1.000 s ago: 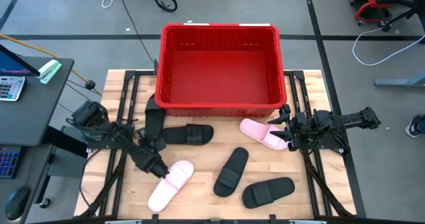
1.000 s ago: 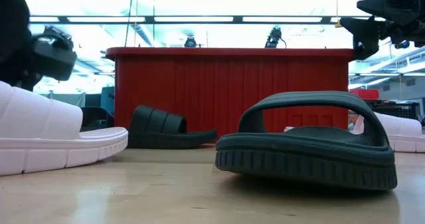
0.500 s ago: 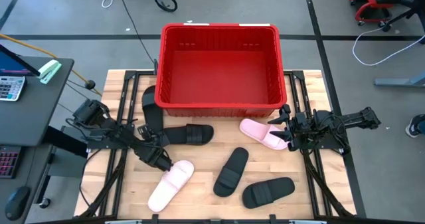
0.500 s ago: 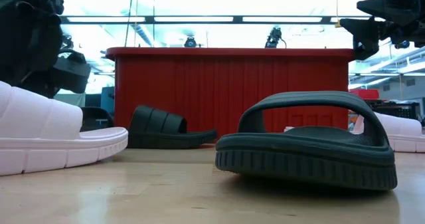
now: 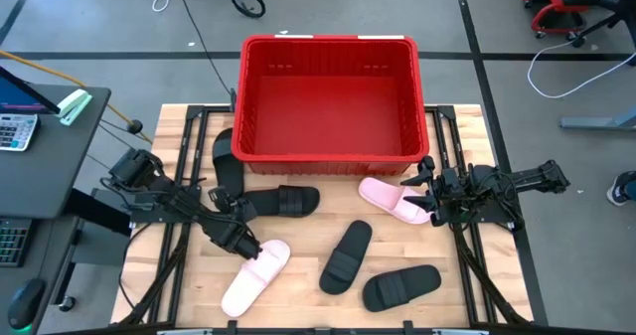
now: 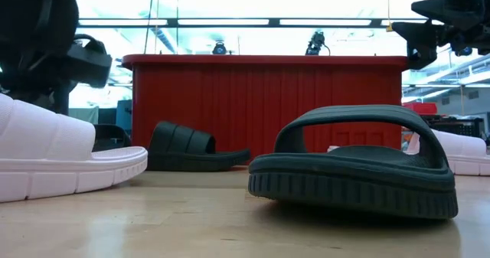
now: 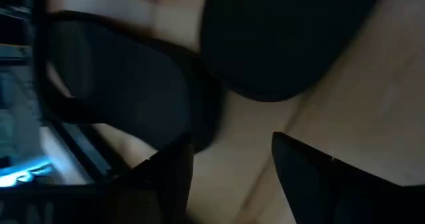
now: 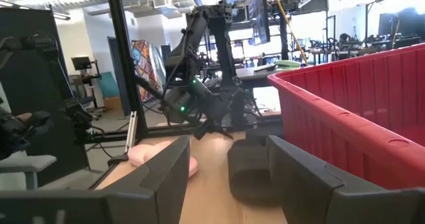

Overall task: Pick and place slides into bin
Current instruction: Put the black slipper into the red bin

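Wooden planks make up the tabletop (image 5: pixel 298 295), and the red bin (image 5: pixel 330 103) stands at its far edge with nothing visible inside it. My left jaws (image 5: pixel 241 242) hang low by the strap end of the pale pink slide (image 5: pixel 255 276) near the front left; my two dark fingers (image 7: pixel 305 177) stand apart in my wrist view, with nothing between them, and a black slide (image 7: pixel 285 38) lies just past them. That black slide (image 5: pixel 282 202) rests near the bin's front wall, and another black one (image 5: pixel 229 164) lies against the bin's left corner. My right jaws (image 5: pixel 429 183) wait beside the bin's front right corner, fingers (image 8: pixel 312 177) spread and holding nothing, right by the second pale pink slide (image 5: pixel 394 198). Two more black slides lie toward the front of the tabletop: one (image 5: pixel 346 256) angled in the middle, one (image 5: pixel 400 287) closest to the front edge, looming large in the low view.
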`<act>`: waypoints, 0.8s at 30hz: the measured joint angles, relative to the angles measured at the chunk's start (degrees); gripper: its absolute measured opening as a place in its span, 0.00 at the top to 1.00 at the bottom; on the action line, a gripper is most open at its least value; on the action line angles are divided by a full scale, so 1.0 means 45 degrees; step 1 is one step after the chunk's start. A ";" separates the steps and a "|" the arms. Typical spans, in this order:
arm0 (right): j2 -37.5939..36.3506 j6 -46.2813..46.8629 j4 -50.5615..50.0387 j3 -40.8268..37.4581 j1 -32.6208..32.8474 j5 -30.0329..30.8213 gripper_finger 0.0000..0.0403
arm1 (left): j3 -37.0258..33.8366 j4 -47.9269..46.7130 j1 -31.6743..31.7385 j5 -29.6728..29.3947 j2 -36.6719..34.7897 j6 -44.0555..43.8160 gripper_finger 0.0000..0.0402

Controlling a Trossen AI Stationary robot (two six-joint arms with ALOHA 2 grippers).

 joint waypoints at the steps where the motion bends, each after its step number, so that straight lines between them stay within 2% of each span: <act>1: 0.0000 0.0000 -0.0008 0.0000 0.0004 0.0000 0.49 | -0.0040 0.0062 0.0071 -0.0034 0.0000 0.0028 0.46; 9: 0.0000 0.0000 -0.0008 0.0000 0.0005 0.0000 0.49 | -0.1399 0.1461 0.1250 -0.0036 0.0000 0.0620 0.39; 15: 0.0000 0.0000 -0.0013 0.0004 0.0004 0.0000 0.49 | -0.2377 0.2496 0.2535 -0.0038 -0.0089 0.0612 0.39; 20: 0.0000 0.0000 -0.0013 0.0000 0.0000 0.0000 0.49 | -0.2436 0.2764 0.2931 -0.0028 -0.0059 0.0661 0.46; 24: 0.0000 0.0000 -0.0013 0.0000 0.0002 0.0000 0.49 | -0.2442 0.2930 0.2918 0.0050 -0.0028 0.0533 0.60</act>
